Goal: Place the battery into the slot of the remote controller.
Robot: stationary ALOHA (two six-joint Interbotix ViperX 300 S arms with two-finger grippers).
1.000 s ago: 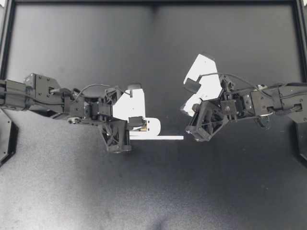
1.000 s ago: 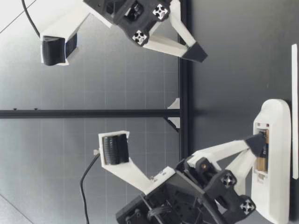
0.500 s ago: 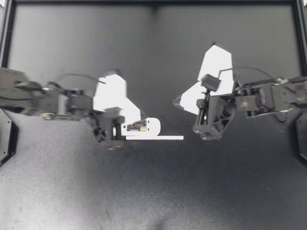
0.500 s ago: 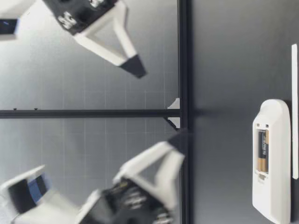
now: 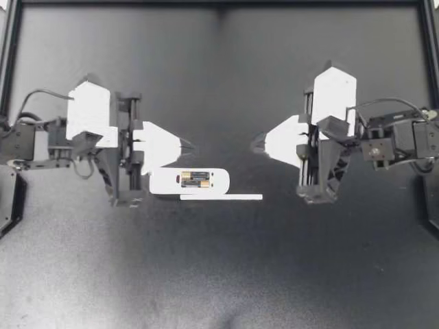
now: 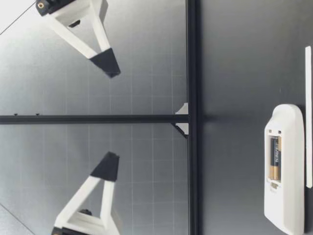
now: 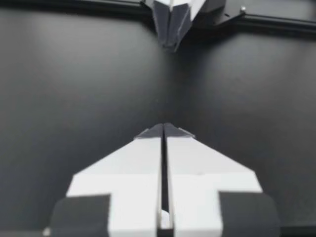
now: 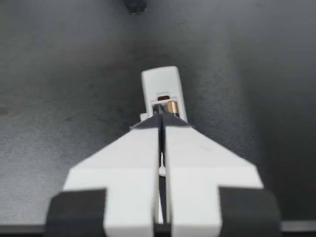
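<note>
The white remote controller (image 5: 161,181) lies face down on the black table with its slot uncovered. Two black and gold batteries sit in that slot, also seen in the low view as the batteries (image 6: 275,157) inside the remote (image 6: 286,196). My left gripper (image 5: 188,147) hovers just behind the remote, shut and empty. My right gripper (image 5: 254,144) faces it from the other side, also shut and empty. Both the left gripper (image 6: 108,165) and the right gripper (image 6: 108,66) hang well above the table. Ahead of my right gripper (image 8: 161,118) lies the remote (image 8: 160,81).
A thin white strip (image 5: 223,197) lies on the table along the remote's near side, seen edge-on as the strip (image 6: 308,117) in the low view. A black frame rail (image 6: 191,73) borders the table's far edge. The left wrist view shows my left gripper (image 7: 163,129) facing my right gripper (image 7: 170,24).
My left gripper rose and drew back to the left. My right gripper also rose and turned level.
</note>
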